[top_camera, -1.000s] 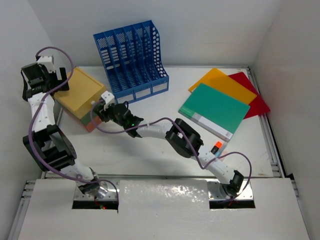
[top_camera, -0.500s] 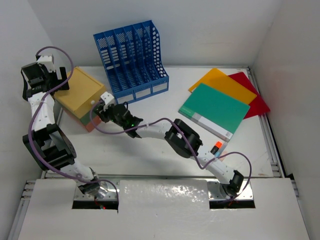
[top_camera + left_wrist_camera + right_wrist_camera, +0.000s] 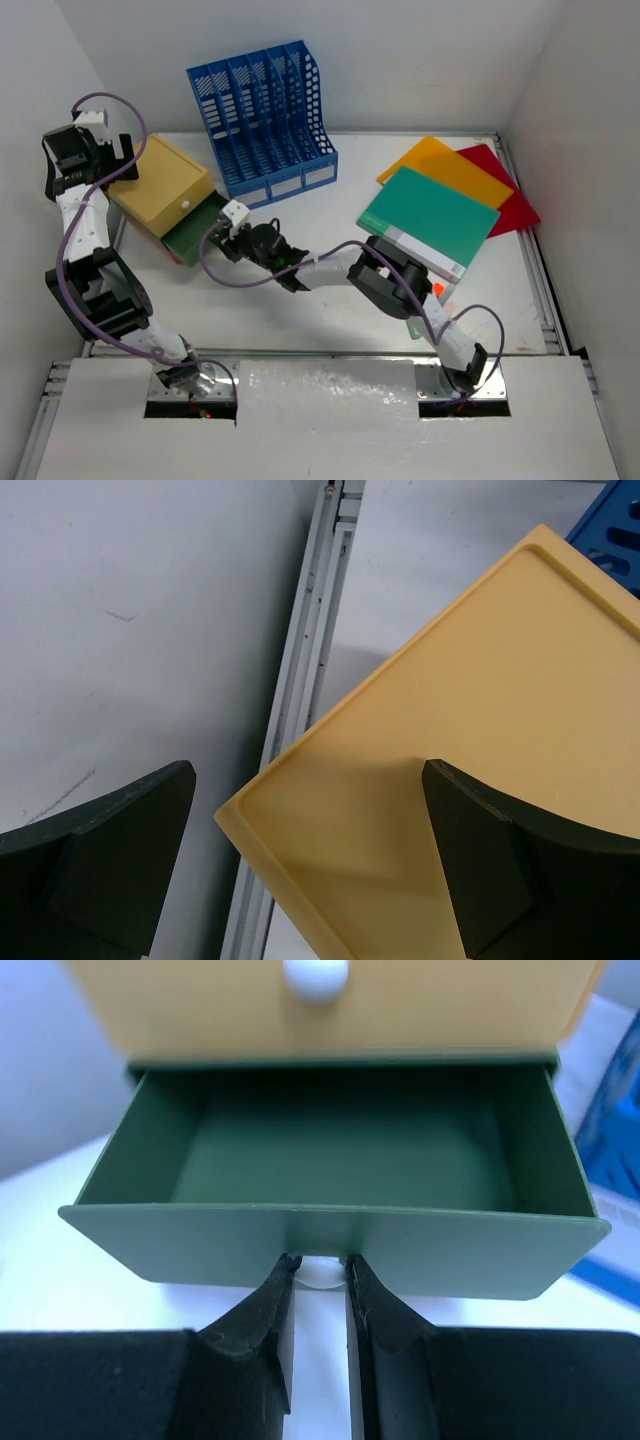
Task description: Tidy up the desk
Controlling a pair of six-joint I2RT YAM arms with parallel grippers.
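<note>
Three white walls (image 3: pixel 420 60) around white desk (image 3: pixel 250 312)

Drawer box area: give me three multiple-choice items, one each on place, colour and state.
1. The folders lie: A) at the far right of the desk B) in the open drawer C) at the near left corner
2. On the drawer box, the open drawer is: A) yellow B) green C) orange
3. The right gripper is: A) wide open B) shut on the knob of the green drawer C) holding a folder
Answers: 1 A, they fan out by the right wall; 2 B, the green front juts out; 3 B, it pinches the white knob.
</note>
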